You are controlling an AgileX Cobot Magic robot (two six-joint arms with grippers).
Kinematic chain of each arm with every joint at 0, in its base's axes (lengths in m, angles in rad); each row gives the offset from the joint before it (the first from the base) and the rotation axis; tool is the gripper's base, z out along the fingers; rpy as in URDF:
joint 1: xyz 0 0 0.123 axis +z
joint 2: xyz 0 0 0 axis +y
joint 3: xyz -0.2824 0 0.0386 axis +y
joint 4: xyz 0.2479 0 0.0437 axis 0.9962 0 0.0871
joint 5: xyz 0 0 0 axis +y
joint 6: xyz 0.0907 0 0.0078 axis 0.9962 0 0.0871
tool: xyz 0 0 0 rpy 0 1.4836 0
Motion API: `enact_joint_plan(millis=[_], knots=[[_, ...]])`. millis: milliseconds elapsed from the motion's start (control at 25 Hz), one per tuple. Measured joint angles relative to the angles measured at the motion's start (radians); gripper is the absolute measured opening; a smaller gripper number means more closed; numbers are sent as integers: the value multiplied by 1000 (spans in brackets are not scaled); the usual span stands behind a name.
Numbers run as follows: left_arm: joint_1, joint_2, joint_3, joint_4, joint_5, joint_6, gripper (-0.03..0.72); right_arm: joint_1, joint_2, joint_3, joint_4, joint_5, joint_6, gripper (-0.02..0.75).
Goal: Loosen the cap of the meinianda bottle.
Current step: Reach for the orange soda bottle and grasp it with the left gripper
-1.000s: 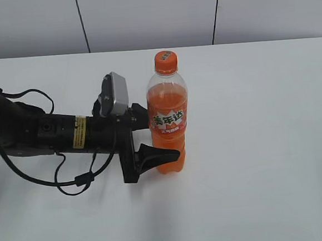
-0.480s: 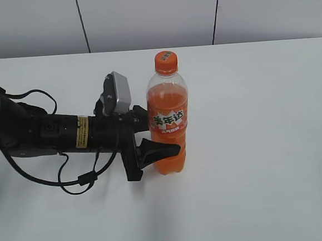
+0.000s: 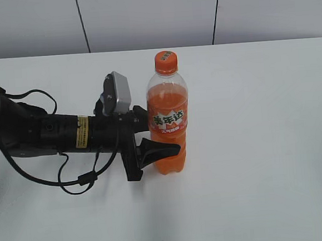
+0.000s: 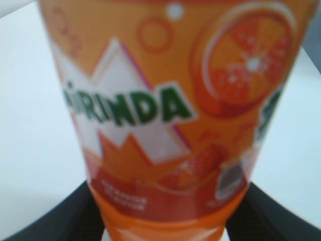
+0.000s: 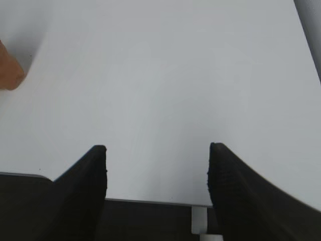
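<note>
Exterior view: my left gripper (image 3: 161, 137) clamps the bottle (image 3: 168, 117) low on its body; brace firmly. My right gripper (image 5: 156, 173), open and empty, must descend squarely onto the cap (image 3: 166, 62) above.

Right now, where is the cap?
In the exterior view the cap sits on top of the upright meinianda bottle near the table's centre, above the left end effector, whose fingers flank the bottle's lower body.

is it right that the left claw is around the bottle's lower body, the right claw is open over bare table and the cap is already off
Not quite. The cap is on the bottle, as the exterior view shows. The rest holds: the left claw is around the lower body and the right claw is open over bare table.
</note>
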State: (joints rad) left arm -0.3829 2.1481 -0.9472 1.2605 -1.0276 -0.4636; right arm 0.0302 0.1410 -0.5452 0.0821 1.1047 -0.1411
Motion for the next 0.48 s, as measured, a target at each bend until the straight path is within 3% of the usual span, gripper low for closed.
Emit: enact_joint_plan(millis=[480], knots=[[0,0,0,0,-2,0,413,0,447,-185,7,11,76,474]])
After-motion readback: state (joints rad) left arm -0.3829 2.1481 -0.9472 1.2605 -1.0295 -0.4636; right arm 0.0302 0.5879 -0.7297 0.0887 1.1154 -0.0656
